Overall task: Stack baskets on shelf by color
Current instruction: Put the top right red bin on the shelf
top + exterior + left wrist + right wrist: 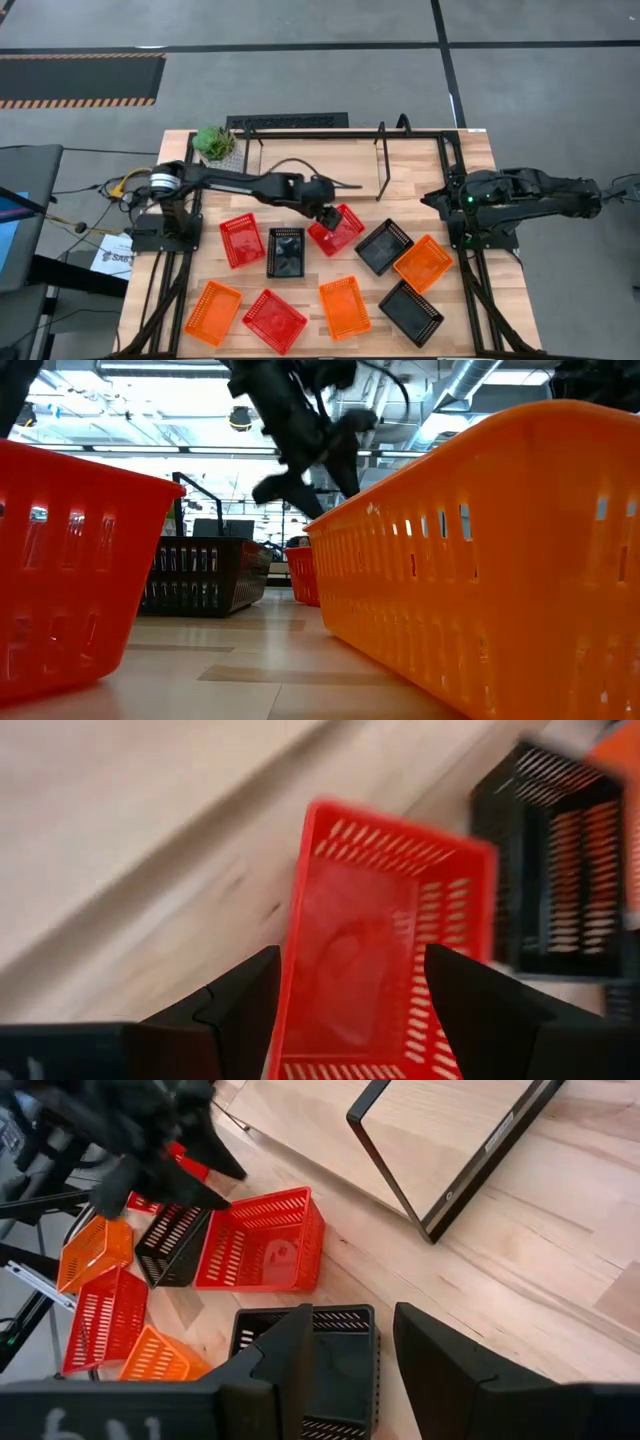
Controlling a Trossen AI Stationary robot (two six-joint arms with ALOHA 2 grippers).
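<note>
Looking down, the counter (300,140) carries the shelf (345,155) at the back, its board bare, with nine baskets (345,305) scattered in front. Left hand (328,216), fingers apart, straddles a red basket (385,940) mid-counter; black basket (285,250) just beside. Right hand (385,1355), fingers spread, waits at the right edge.

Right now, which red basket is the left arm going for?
The red basket nearest the shelf, mid-table. The left gripper is over its edge, fingers open; the other two reds lie apart from it.
</note>
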